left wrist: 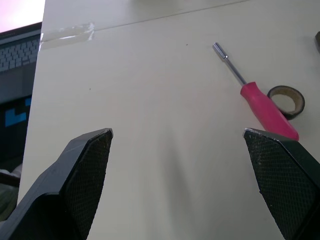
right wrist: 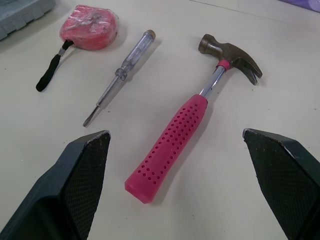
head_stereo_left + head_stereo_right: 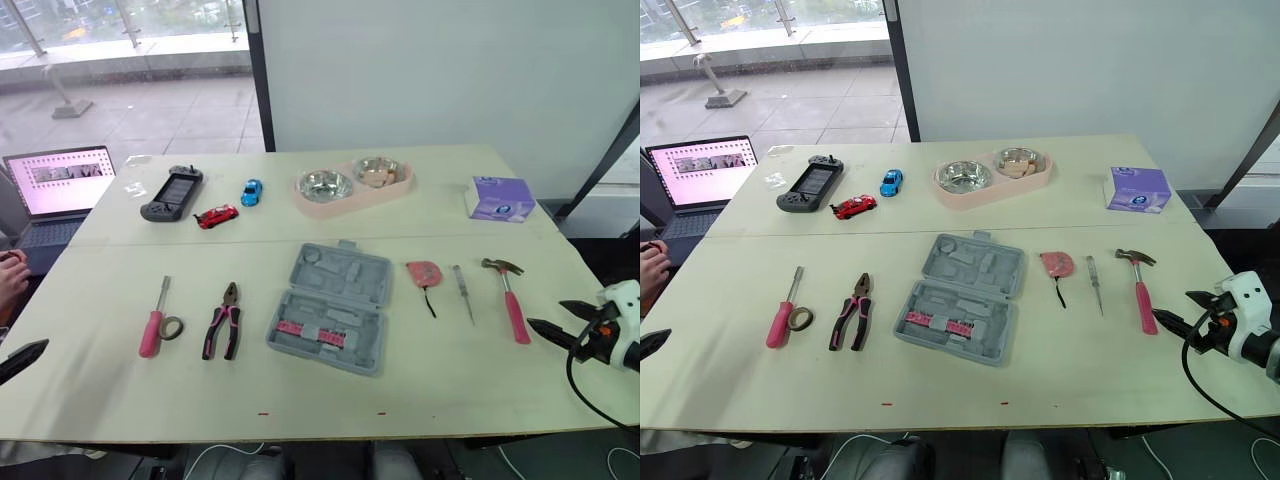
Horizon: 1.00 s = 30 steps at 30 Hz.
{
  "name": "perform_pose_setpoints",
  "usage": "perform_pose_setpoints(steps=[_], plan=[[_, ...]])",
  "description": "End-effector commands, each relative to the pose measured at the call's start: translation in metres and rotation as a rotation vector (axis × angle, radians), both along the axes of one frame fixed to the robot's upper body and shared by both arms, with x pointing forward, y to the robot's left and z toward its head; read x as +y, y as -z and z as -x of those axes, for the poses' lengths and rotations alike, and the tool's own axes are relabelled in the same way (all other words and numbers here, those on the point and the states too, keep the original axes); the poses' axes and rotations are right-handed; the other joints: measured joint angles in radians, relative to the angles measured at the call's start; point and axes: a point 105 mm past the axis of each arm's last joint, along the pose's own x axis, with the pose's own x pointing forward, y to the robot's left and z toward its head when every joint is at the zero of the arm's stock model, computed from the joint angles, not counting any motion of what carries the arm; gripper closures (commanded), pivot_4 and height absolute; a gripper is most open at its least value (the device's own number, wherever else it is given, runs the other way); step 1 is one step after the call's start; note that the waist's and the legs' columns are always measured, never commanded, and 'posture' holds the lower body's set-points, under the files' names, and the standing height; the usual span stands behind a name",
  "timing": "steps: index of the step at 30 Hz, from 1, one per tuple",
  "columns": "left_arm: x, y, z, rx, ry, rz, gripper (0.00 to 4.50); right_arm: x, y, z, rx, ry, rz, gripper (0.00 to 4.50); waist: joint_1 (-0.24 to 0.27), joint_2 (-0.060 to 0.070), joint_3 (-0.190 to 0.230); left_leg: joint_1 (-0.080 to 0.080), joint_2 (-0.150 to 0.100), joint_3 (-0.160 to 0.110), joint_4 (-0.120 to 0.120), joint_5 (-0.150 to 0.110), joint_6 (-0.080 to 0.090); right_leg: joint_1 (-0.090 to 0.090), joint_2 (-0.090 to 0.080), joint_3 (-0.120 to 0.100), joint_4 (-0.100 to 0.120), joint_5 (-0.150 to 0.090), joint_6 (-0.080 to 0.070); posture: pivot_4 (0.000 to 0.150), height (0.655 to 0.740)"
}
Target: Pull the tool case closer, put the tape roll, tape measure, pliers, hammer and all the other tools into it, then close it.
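Grey plastic makes up the tool case (image 3: 330,308), which lies open and flat in the middle of the pale tabletop (image 3: 110,400), with some small pink bits in its near half. To its left lie the pliers (image 3: 222,322) with pink and black handles. Further left is a screwdriver (image 3: 152,325) with a pink handle, and the little tape roll (image 3: 171,327) sits right against that handle. To the right of the case lies the pink tape measure (image 3: 424,272) with its black strap. Next comes a thin see-through screwdriver (image 3: 463,292), then the hammer (image 3: 508,298) with a pink handle and its head pointing away from the robot. None of these tools is in the case. The left pincer (image 1: 176,137) hangs over the bare tabletop near the left edge, its two black fingers spread wide and holding nothing, with the pink screwdriver and tape roll just ahead of it. The right pincer (image 2: 176,137) is also spread wide and empty, close to the end of the hammer's handle but not touching it. At the back of the tabletop sit a pink double bowl (image 3: 352,186), a blue toy car (image 3: 251,191), a red toy car (image 3: 216,216), a game controller (image 3: 171,193) and a purple tissue box (image 3: 501,197). A laptop (image 3: 58,185) glows pink off to the left, and a person's hand (image 3: 10,268) shows at that edge.
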Motion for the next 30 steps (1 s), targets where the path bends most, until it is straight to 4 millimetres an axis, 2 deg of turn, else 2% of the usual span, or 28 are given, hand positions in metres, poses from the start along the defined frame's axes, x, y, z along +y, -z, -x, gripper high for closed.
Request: perform_pose_setpoints(steps=[1, 4, 9, 14, 16, 21, 23, 26, 29, 30], plan=[[0.004, -0.01, -0.001, -0.002, 0.008, -0.068, 0.11, -0.002, -0.012, -0.002, -0.056, 0.01, -0.01, 0.0, 0.0, 0.0, 0.0, 0.0, 0.0, 0.0, 0.0, 0.0, 0.0, 0.0, 0.0, 0.0, 0.0, 0.0, 0.0, 0.15, 0.7239], [0.002, -0.015, -0.005, -0.047, -0.008, -0.013, 0.11, -0.002, -0.012, -0.003, -0.058, 0.012, -0.013, 0.0, 0.0, 0.0, 0.0, 0.0, 0.0, 0.0, 0.0, 0.0, 0.0, 0.0, 0.0, 0.0, 0.0, 0.0, 0.0, 0.15, 0.7239], [0.0, -0.014, -0.006, -0.038, 0.001, -0.036, 0.11, 0.0, -0.014, -0.004, -0.063, 0.01, -0.015, 0.0, 0.0, 0.0, 0.0, 0.0, 0.0, 0.0, 0.0, 0.0, 0.0, 0.0, 0.0, 0.0, 0.0, 0.0, 0.0, 0.15, 0.7239], [-0.008, -0.008, -0.013, -0.036, 0.013, -0.053, 0.11, 0.018, -0.025, -0.01, -0.104, -0.017, -0.075, 0.0, -0.001, 0.0, 0.0, 0.0, 0.0, 0.0, 0.0, 0.0, 0.0, 0.0, 0.0, 0.0, 0.0, 0.0, 0.0, 0.15, 0.7239], [-0.023, -0.003, -0.027, -0.049, 0.026, -0.043, 0.11, 0.04, -0.031, -0.016, -0.13, -0.051, -0.117, 0.0, 0.002, 0.0, 0.0, 0.0, 0.001, 0.0, 0.0, 0.0, 0.0, 0.0, 0.0, 0.0, 0.0, 0.0, 0.0, 0.15, 0.7239], [-0.092, 0.005, -0.073, -0.101, 0.159, -0.001, 0.11, 0.11, -0.036, -0.024, -0.115, -0.195, -0.129, 0.0, 0.024, -0.001, 0.0, -0.001, 0.001, 0.0, 0.0, 0.0, 0.0, 0.0, 0.0, 0.001, -0.001, 0.001, 0.001, 0.15, 0.7239], [-0.13, 0.01, -0.095, -0.108, 0.234, 0.039, 0.0, 0.137, -0.032, -0.028, -0.087, -0.256, -0.096, 0.55, 0.032, -0.001, 0.0, -0.001, 0.001, -0.001, 0.0, 0.0, 0.0, 0.0, 0.0, 0.001, -0.001, 0.001, 0.002, 0.15, 0.7239], [-0.197, 0.017, -0.126, -0.106, 0.419, 0.086, 0.85, 0.167, -0.019, -0.038, -0.016, -0.306, -0.026, 1.79, 0.041, -0.001, 0.0, -0.002, -0.001, -0.001, 0.001, 0.0, -0.001, 0.0, 0.0, 0.001, -0.002, 0.003, 0.003, 0.15, 0.7239], [-0.236, 0.028, -0.147, -0.07, 0.55, 0.035, 2.26, 0.178, -0.005, -0.045, 0.051, -0.329, 0.052, 3.2, 0.047, -0.002, 0.0, -0.003, -0.002, -0.001, 0.002, 0.001, -0.001, 0.0, 0.0, 0.001, -0.003, 0.004, 0.003, 0.15, 0.7239], [-0.248, 0.032, -0.156, -0.054, 0.597, -0.004, 2.86, 0.179, -0.001, -0.051, 0.069, -0.317, 0.09, 3.81, 0.047, -0.002, 0.0, -0.003, -0.002, -0.001, 0.002, 0.001, -0.002, -0.001, 0.0, 0.001, -0.003, 0.005, 0.003, 0.15, 0.7239]])
